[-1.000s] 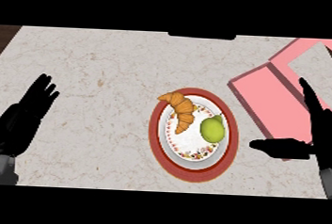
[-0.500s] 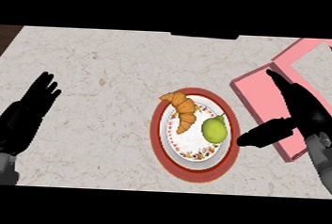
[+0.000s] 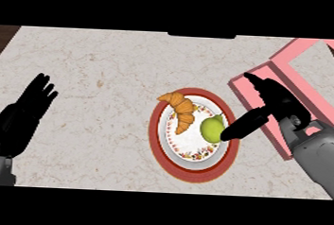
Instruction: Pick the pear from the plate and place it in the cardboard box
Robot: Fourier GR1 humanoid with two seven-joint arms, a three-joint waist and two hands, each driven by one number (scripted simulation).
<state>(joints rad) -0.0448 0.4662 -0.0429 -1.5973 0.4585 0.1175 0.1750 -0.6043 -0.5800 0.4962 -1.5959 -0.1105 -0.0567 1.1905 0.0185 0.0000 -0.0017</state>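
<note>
The step in hand looks like the reach for the fruit: nothing is picked up yet. The round green pear (image 3: 212, 127) sits on the right side of the round white plate with a red rim (image 3: 190, 167), which lies in the middle of the pale stone tabletop (image 3: 108, 69). The black right hand (image 3: 274, 106) is just beside the pear. Its thumb points down to the pear's right edge and seems to touch it, and its fingers (image 3: 258, 85) are spread wide above, over the edge of the box. They hold nothing.

Next, the hand likely needs to come over the pear and curl round it, then lift it and carry it right to the box.

The plate also holds a golden brown curved croissant (image 3: 180, 110), just left of the pear. The croissant should stay put. The pink box with open flaps (image 3: 317, 99) lies at the right, partly out of view, and what shows of its inside has nothing in it.

The black left hand (image 3: 19, 122) rests open at the left edge, fingers up.
</note>
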